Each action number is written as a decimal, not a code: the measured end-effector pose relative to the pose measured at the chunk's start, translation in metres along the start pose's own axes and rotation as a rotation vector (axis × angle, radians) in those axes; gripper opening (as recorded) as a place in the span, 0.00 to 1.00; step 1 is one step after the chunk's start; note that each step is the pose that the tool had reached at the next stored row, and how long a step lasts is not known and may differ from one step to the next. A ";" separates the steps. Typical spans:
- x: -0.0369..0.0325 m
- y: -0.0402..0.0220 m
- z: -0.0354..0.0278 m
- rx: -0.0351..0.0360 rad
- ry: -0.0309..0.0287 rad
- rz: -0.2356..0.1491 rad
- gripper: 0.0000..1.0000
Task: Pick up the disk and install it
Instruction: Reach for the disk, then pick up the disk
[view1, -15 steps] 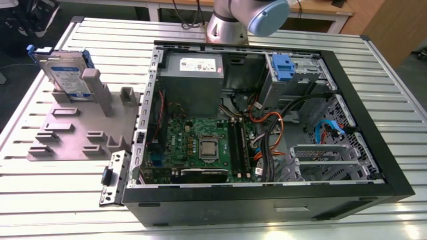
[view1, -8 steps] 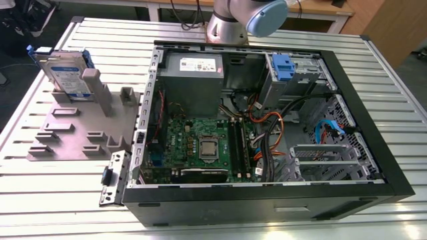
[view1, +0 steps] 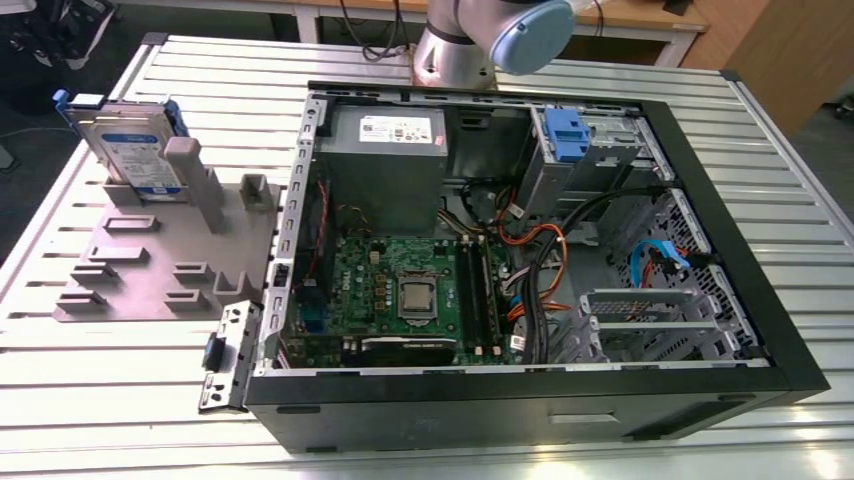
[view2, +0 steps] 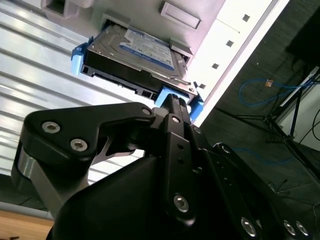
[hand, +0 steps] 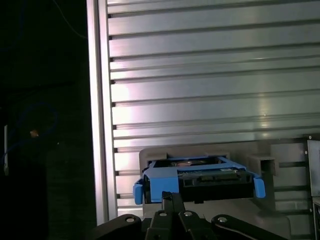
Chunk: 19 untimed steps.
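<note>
The disk (view1: 134, 140) stands on edge in a grey slotted holder (view1: 147, 270) at the exterior view's left, a silver drive with a white-and-blue label in a blue carrier frame. Both wrist views show the disk (view2: 135, 50) (hand: 200, 177) seated in the holder (hand: 260, 165) just ahead of my gripper. The black fingers of the gripper (view2: 172, 102) (hand: 172, 198) lie together, shut, with nothing between them. Their tips point at the blue frame's edge and sit a short way from it.
An open black computer case (view1: 694, 150) lies on the slatted metal table (view1: 80, 400), with motherboard, cables and power supply exposed. A blue carrier (view1: 567, 135) sits in its drive bay at the far right corner. The arm's base (view1: 461, 55) stands behind the case.
</note>
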<state>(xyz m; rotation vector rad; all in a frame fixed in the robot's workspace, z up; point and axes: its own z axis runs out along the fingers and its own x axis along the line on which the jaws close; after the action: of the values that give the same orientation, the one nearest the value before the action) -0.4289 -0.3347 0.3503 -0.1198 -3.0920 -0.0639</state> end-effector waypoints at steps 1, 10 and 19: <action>0.0013 0.0000 0.0002 -0.0003 -0.0038 0.000 0.11; 0.0036 -0.0001 0.0009 -0.0008 -0.0101 0.000 0.11; 0.0036 -0.0001 0.0010 -0.0007 -0.0099 -0.004 0.11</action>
<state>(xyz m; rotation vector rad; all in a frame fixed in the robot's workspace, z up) -0.4326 -0.3345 0.3495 -0.1150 -3.1022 -0.0647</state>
